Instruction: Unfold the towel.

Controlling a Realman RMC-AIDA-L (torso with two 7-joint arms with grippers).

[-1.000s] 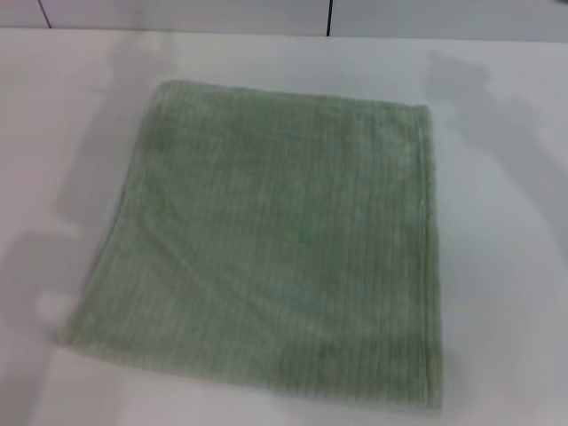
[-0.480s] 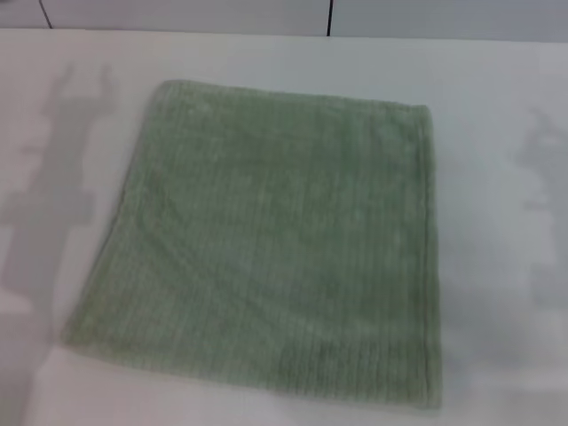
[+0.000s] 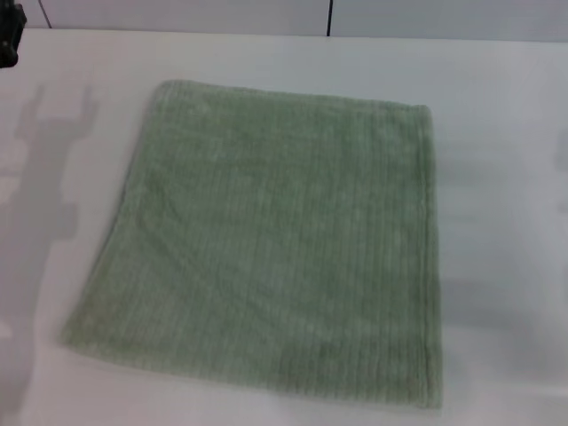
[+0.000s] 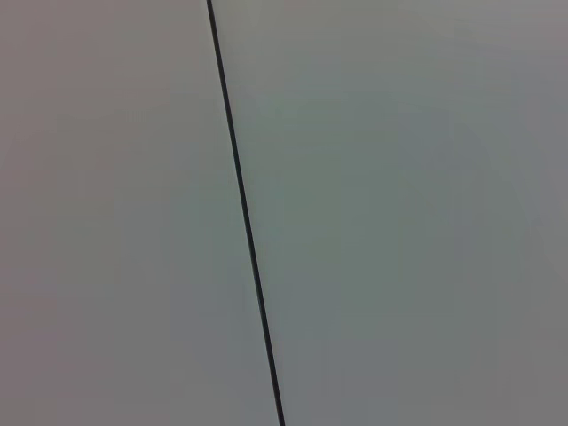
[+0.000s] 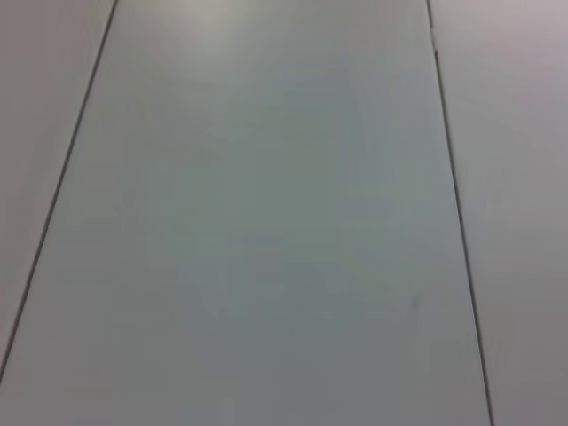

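The towel (image 3: pixel 275 240) is a pale sage-green ribbed cloth that lies flat and roughly square in the middle of the white table (image 3: pixel 497 106) in the head view. A thicker band runs along its right edge (image 3: pixel 433 248). A small dark part of my left gripper (image 3: pixel 7 35) shows at the top left corner, well away from the towel. It casts a forked shadow (image 3: pixel 53 151) on the table left of the towel. My right gripper is out of view. Both wrist views show only plain grey panels and no towel.
The table's far edge meets a wall with a dark vertical seam (image 3: pixel 330 18). A dark seam (image 4: pixel 244 213) crosses the left wrist view. Two thin seams (image 5: pixel 453 195) run through the right wrist view.
The arm shadows have drifted outward, away from the towel. The left one is further left and the right one has almost left the frame. A dark part of the left gripper has appeared at top left. The towel has not moved.
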